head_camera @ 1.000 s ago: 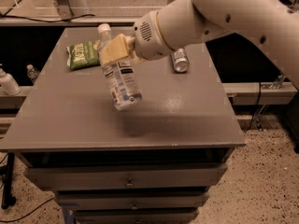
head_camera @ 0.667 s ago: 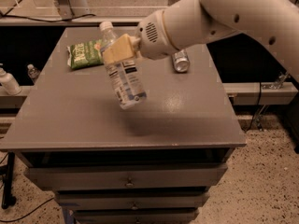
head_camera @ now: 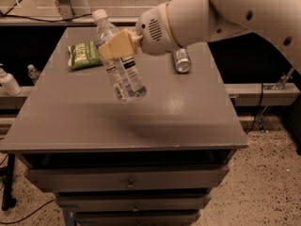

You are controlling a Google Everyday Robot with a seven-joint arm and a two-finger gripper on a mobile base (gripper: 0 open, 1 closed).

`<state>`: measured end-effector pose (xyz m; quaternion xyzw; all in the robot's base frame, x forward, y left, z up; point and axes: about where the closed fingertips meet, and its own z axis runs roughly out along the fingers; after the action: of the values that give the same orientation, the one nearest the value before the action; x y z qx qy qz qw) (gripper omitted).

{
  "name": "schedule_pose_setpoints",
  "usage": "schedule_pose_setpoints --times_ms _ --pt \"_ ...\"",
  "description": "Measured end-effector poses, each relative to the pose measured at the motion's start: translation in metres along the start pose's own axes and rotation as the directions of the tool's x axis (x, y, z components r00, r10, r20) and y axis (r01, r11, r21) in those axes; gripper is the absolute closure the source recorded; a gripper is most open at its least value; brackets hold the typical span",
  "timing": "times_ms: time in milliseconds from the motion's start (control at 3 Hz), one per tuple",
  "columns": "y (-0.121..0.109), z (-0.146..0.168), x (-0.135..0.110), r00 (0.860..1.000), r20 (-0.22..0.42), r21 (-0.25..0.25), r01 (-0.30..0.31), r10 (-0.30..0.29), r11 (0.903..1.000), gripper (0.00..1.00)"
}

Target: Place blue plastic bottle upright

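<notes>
I have the gripper (head_camera: pixel 112 51) in the upper left of centre, clamped across the blue plastic bottle (head_camera: pixel 126 81); its tan fingers (head_camera: pixel 123 40) cover the stretch just below the bottle's shoulder. The label's dark text is too blurred for me to read. The arm (head_camera: pixel 254 8) runs out past the top and right edges. Its wrist hides the far end of the can (head_camera: pixel 182 62), and the bottle covers the green bag's (head_camera: pixel 82 55) right end. The left edge cuts a white pump bottle (head_camera: pixel 8 84); the bottom edge cuts the lowest drawer (head_camera: pixel 141 216)
</notes>
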<state>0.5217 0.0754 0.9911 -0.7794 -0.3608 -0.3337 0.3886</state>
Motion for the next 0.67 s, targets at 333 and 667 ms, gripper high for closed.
schedule_pose_setpoints --times_ms 333,667 --pt "-0.011 -0.0144 0.0086 0.988 -0.053 0.052 0.15 -0.148 0.9873 1.0" --pt "-0.016 -0.0238 0.0053 0.959 -0.109 0.124 0.273 -0.26 0.9541 1.0"
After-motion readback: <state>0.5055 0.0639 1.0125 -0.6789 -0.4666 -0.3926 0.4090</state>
